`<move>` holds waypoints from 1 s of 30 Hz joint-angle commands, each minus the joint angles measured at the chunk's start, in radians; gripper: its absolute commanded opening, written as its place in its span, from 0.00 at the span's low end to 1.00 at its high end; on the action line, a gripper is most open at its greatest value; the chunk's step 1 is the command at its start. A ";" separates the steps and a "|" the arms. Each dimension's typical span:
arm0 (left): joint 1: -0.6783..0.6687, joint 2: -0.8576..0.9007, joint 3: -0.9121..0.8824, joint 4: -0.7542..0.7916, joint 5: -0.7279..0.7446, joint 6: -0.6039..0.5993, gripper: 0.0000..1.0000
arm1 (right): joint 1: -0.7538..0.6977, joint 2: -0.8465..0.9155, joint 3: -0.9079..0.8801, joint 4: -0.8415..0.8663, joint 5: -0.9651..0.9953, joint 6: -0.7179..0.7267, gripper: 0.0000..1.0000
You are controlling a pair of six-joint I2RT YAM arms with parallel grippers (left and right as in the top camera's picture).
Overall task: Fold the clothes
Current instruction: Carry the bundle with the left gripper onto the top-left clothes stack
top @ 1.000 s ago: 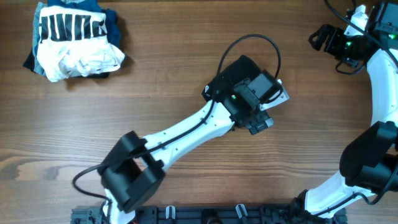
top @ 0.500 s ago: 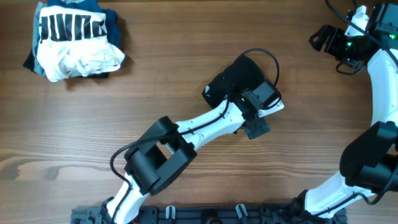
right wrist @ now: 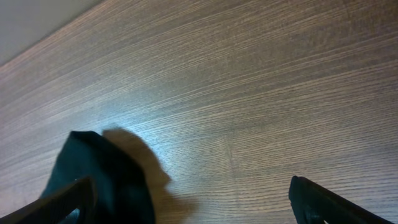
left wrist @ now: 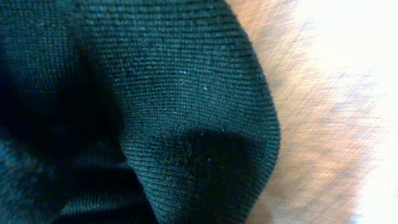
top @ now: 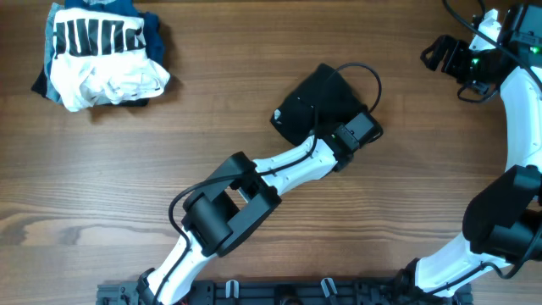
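The clothes [top: 312, 103], a black shirt, lie bunched in a small heap at the middle of the table. My left gripper [top: 343, 127] sits at the heap's lower right edge. In the left wrist view dark knit cloth [left wrist: 155, 112] fills the left two thirds and hides the fingers; the gripper is shut on a fold of it. My right gripper [top: 447, 56] hovers at the far right back of the table, well away from the heap. Its fingers stand wide apart at the bottom corners, so the right gripper [right wrist: 199, 208] is open and empty, with the shirt [right wrist: 102, 171] showing low on the left.
A bundle of white and blue garments [top: 100, 52] with a striped print lies at the back left corner. Bare wood [top: 440, 195] stretches between the two arms. The left arm's elbow [top: 224, 207] rises in the front middle.
The left gripper has closed on the shirt's edge. Its wrist has dropped lower onto the heap, the elbow has swung right, and the heap has shifted slightly left. The right arm is unchanged.
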 commanded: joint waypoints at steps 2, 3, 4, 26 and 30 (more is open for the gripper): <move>0.051 -0.091 -0.016 0.018 -0.179 -0.074 0.04 | 0.000 0.010 0.003 0.001 0.008 0.010 1.00; 0.067 -0.131 -0.016 0.022 -0.180 -0.076 0.04 | 0.000 0.010 0.003 0.001 0.008 0.010 1.00; 0.089 -0.180 -0.016 0.026 -0.180 -0.077 0.04 | 0.000 0.010 0.003 0.001 0.008 0.010 1.00; 1.019 -0.477 -0.016 0.437 -0.014 0.383 0.04 | 0.000 0.010 0.003 -0.041 0.006 0.015 1.00; 1.199 -0.473 -0.016 0.437 0.181 0.383 0.04 | 0.000 0.010 0.003 -0.056 0.006 0.023 1.00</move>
